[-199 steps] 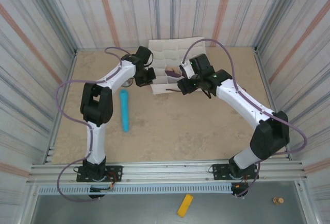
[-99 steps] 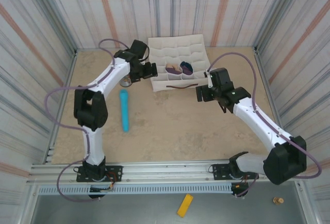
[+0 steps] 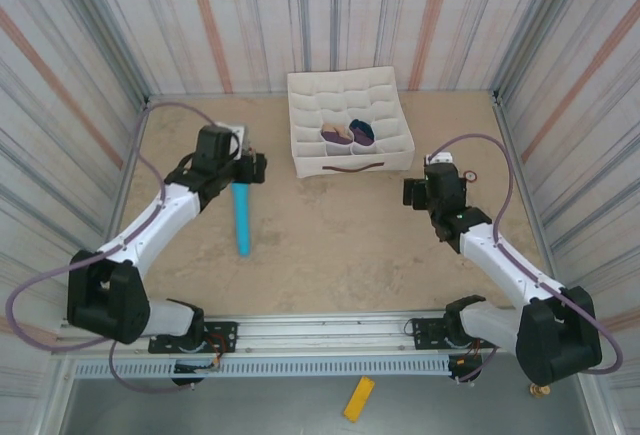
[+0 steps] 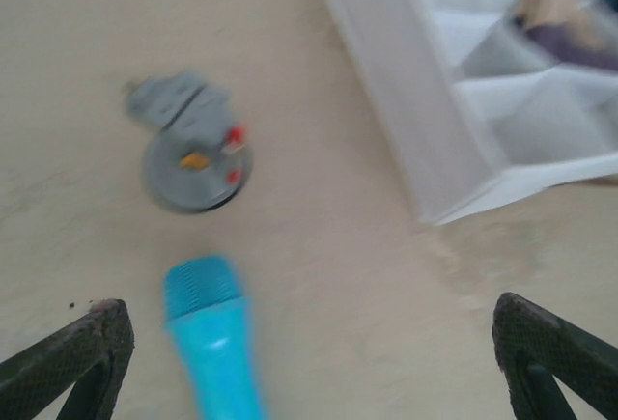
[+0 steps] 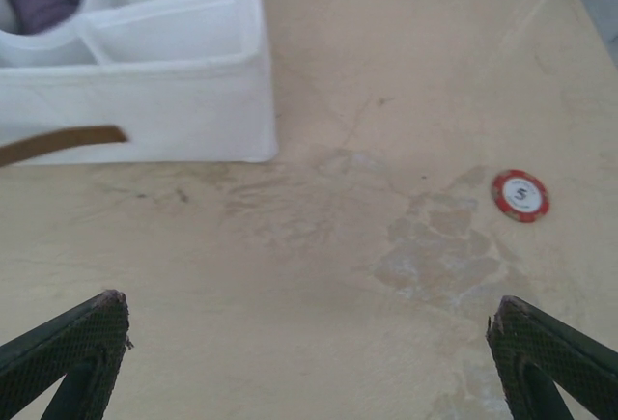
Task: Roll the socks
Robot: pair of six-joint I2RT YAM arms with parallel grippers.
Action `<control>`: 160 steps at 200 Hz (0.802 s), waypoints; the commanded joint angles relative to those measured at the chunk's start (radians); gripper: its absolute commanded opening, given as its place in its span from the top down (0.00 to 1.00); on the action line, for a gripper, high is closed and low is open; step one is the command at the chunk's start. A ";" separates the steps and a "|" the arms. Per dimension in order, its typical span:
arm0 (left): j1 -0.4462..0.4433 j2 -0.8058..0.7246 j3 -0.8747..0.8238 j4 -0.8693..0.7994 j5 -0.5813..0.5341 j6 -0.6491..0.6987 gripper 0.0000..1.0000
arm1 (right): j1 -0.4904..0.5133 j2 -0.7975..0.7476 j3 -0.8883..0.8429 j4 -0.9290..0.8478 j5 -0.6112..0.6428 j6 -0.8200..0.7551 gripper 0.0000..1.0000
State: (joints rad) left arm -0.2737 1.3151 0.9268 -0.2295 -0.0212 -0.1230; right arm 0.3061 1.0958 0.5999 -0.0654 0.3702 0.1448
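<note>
Top external view: both socks sit rolled in neighbouring cells of organizer box, probably so rolls keep shape; task looks done. L gripper left of box, R gripper right of it, both wide open, empty.

The socks are purple, with a bit of tan on one and dark teal on the other, and their box is white. The tube is bright blue, the chip is red and white, and the table is sandy tan.
</note>
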 commanded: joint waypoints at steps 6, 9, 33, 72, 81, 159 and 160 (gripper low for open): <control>0.130 -0.147 -0.228 0.337 0.020 0.164 0.01 | -0.058 -0.012 -0.091 0.232 0.053 -0.065 0.01; 0.144 -0.155 -0.251 0.365 0.026 0.169 0.01 | -0.065 -0.008 -0.101 0.249 0.050 -0.067 0.01; 0.258 -0.138 -0.392 0.565 0.128 0.167 0.01 | -0.112 0.049 -0.144 0.358 0.029 -0.080 0.01; 0.271 0.002 -0.539 0.872 0.132 0.164 0.01 | -0.132 0.220 -0.269 0.780 0.031 -0.144 0.01; 0.271 0.016 -0.544 0.909 0.100 0.165 0.01 | -0.132 0.262 -0.265 0.839 0.034 -0.174 0.01; 0.271 0.193 -0.525 1.029 0.047 0.171 0.01 | -0.305 0.469 -0.273 1.057 -0.188 -0.046 0.01; 0.271 0.194 -0.525 1.032 0.046 0.172 0.01 | -0.306 0.462 -0.269 1.041 -0.189 -0.044 0.01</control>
State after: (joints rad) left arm 0.0002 1.4994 0.3729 0.7692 0.0704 0.0299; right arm 0.0402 1.4982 0.3332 0.8898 0.2401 0.0338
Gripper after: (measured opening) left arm 0.985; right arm 0.991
